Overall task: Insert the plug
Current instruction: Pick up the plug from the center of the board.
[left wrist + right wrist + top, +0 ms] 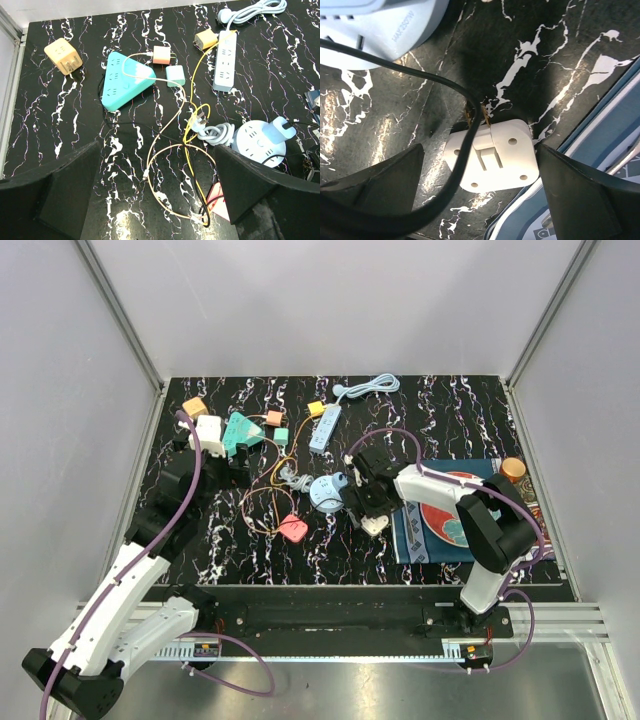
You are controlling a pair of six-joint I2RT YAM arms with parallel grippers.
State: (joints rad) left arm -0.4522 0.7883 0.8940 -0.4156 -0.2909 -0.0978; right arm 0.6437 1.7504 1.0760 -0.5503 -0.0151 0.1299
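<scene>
A white plug lies flat on the black marbled table, its brass prongs pointing away towards the round pale-blue socket hub. A black cable runs across the plug. My right gripper is open, a finger on each side of the plug, not closed on it. In the top view the right gripper hangs over the plug, just right of the hub. My left gripper is open and empty over loops of yellow cable, at the table's left.
A teal triangular power strip, an orange cube adapter and a long pale-blue power strip lie at the back. A pink adapter sits at the centre front. A blue patterned cloth lies at the right beside the plug.
</scene>
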